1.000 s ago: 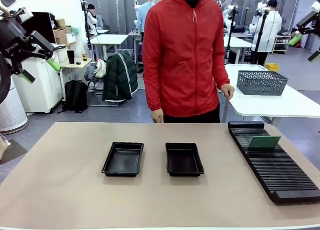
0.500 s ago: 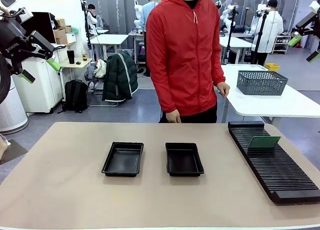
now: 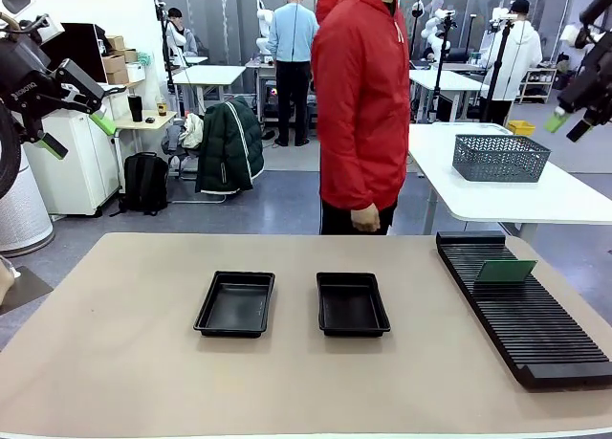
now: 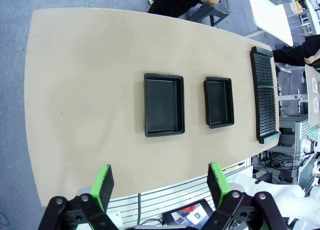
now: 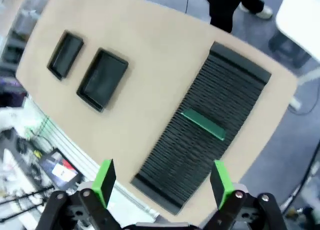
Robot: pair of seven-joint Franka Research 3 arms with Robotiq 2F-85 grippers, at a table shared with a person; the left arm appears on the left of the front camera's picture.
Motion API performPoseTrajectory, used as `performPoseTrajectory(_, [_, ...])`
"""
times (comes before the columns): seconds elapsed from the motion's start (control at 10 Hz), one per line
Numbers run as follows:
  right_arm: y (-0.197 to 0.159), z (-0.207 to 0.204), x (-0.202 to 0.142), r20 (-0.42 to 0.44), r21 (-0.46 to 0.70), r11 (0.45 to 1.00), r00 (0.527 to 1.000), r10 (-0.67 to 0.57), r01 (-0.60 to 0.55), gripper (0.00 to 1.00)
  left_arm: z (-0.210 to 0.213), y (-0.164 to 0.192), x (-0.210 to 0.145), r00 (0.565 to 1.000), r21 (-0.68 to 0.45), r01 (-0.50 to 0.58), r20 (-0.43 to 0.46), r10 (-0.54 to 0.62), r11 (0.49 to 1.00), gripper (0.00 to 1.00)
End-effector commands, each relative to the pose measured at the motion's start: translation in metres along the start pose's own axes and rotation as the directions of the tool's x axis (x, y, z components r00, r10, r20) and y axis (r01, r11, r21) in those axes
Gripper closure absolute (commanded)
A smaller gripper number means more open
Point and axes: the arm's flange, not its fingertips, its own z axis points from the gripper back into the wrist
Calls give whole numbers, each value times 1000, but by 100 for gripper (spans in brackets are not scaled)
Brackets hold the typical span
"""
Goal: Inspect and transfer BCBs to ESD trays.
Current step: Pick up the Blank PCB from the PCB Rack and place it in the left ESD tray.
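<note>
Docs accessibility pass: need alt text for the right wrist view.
Seen from high above the tan table, one green circuit board stands in a long black slotted rack, with two empty black trays lying side by side apart from it. The open right tool rises from the bottom edge.

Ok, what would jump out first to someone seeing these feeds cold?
A person in a red jacket stands at the far edge of the table, behind two empty black ESD trays, the left tray and the right tray, side by side mid-table. At the right, one green BCB stands on edge in the black slotted rack. The left gripper and the right gripper hang open high above.
</note>
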Motion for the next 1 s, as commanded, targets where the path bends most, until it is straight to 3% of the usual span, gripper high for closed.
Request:
performPoseTrajectory(0.0, [-1,-28,-12,21,-71,971,972,233,-231,0,-3,3,0,1000,-3,-4,8,4,1000,0])
performPoseTrajectory(0.3, [-15,-77,-22,-8,-59,862,864,504,-503,0,-3,3,0,1000,-3,-4,8,4,1000,0])
performPoseTrajectory(0.5, [-23,-113,-28,-40,-60,758,760,648,-650,0,-3,3,0,1000,-3,-4,8,4,1000,0])
performPoseTrajectory(0.9, [-38,-159,-33,-121,-39,614,613,781,-789,0,-3,3,0,1000,-3,-4,8,4,1000,0])
